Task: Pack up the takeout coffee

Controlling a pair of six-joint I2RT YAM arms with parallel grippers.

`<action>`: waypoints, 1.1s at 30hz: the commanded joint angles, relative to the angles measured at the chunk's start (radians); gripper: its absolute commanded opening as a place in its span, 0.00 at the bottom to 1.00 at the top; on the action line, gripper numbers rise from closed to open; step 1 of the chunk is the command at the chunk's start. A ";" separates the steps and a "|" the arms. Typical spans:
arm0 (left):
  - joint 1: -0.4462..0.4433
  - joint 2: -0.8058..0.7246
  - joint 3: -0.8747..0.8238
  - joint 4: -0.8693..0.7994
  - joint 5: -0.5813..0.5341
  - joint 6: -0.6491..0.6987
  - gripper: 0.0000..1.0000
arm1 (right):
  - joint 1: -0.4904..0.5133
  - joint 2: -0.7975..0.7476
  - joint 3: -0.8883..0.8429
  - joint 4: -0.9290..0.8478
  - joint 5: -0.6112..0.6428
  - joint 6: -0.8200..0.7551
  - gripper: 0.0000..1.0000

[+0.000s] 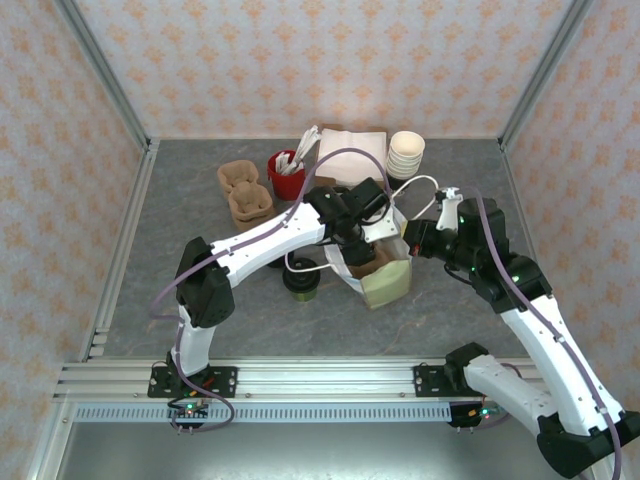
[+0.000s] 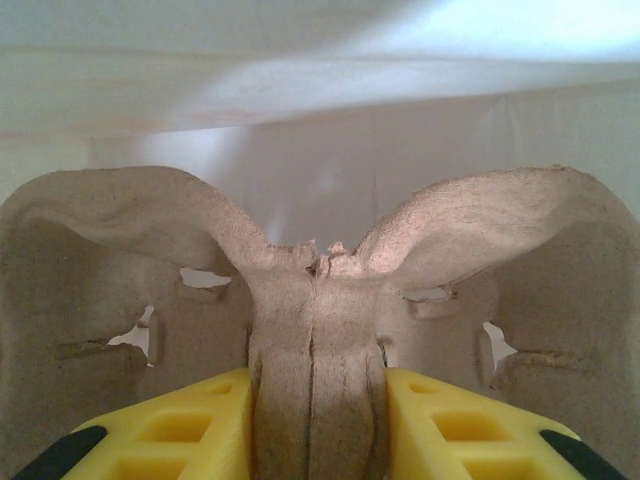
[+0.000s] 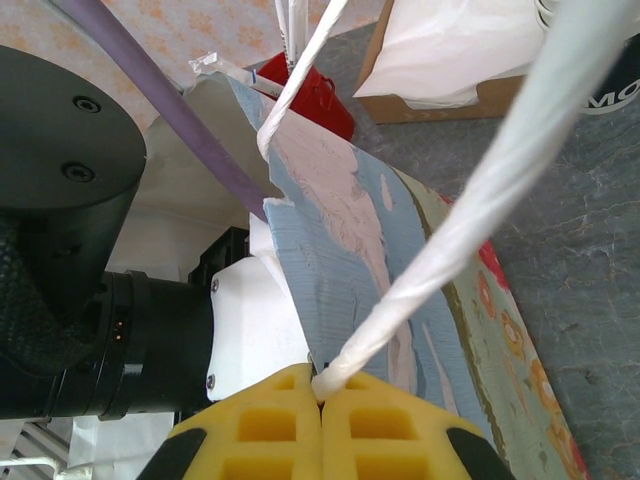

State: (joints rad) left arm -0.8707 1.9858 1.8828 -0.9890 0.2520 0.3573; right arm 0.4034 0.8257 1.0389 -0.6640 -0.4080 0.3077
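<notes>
Looking across the grey stone-patterned table (image 1: 420,320), at the far left and well back there is a stack of brown pulp cup trays (image 1: 243,195), and beside it a red tub of paper packets (image 1: 286,178). Nearer the front stands the takeout coffee (image 1: 300,281), a small olive-green paper cup under a round black plastic lid. It is upright with the lid facing up, just left of the tall white paper bag (image 1: 388,283) and close by the left arm's forearm. The left gripper (image 2: 318,400) reaches down into the bag's mouth. Its yellow fingers (image 2: 190,420) are drawn narrow and clamped on the central ridge of a brown moulded-pulp cup carrier (image 2: 150,240), with the bag's white inner wall close behind. To the right, the right gripper (image 3: 320,385) is pinched fully together on the twisted white paper handle (image 3: 450,230) of the bag, holding that side up. Straight back from that gripper sits a stack of cream lidless cups (image 1: 405,155). The coming move, I judge, turns on where the coffee lies: outside the bag, to the left of the left gripper and nearer the front, its long axis vertical. The left arm is plainly the nearer one, but its fingers are full of carrier. The right arm would have to drop the handle and cross the bag.
</notes>
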 commanded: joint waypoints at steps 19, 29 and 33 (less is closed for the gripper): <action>-0.012 0.075 -0.034 0.050 0.034 0.013 0.37 | 0.009 -0.046 -0.063 0.055 -0.002 0.025 0.01; -0.011 0.096 -0.049 0.066 0.109 0.024 0.39 | 0.009 -0.046 -0.062 0.023 0.024 0.001 0.01; -0.011 0.115 -0.045 0.067 0.122 0.029 0.40 | 0.008 -0.045 -0.063 0.011 0.031 -0.011 0.01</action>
State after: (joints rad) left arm -0.8707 2.0590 1.8481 -0.9367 0.3382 0.3668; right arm 0.4034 0.7937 0.9833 -0.6399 -0.3912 0.3183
